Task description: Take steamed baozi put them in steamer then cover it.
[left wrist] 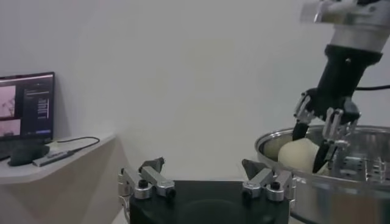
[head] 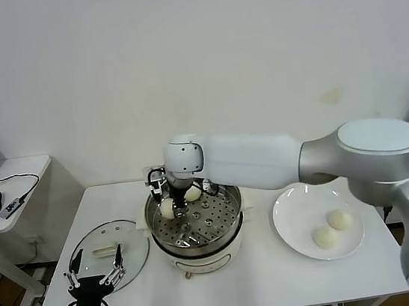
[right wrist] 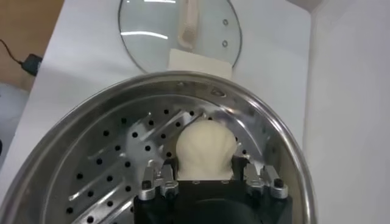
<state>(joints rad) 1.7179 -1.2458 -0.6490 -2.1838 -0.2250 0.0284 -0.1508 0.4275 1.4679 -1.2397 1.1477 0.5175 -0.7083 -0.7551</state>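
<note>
A white rectangular table (head: 133, 298) stands against a plain white wall, with a side desk (head: 11, 175) on the robot's left. The round stainless-steel steamer (head: 233, 225) holds two cream-white steamed baozi: one (head: 193, 193) by the far wall, another (head: 168, 209) pinched by the right gripper (head: 174, 210) just over the perforated tray. A flat white plate (head: 293, 220) holds two more buns (head: 326, 237). The clear glass cover (head: 137, 241) lies left of the pot, beneath the left gripper (head: 95, 269), fingers spread wide.
</note>
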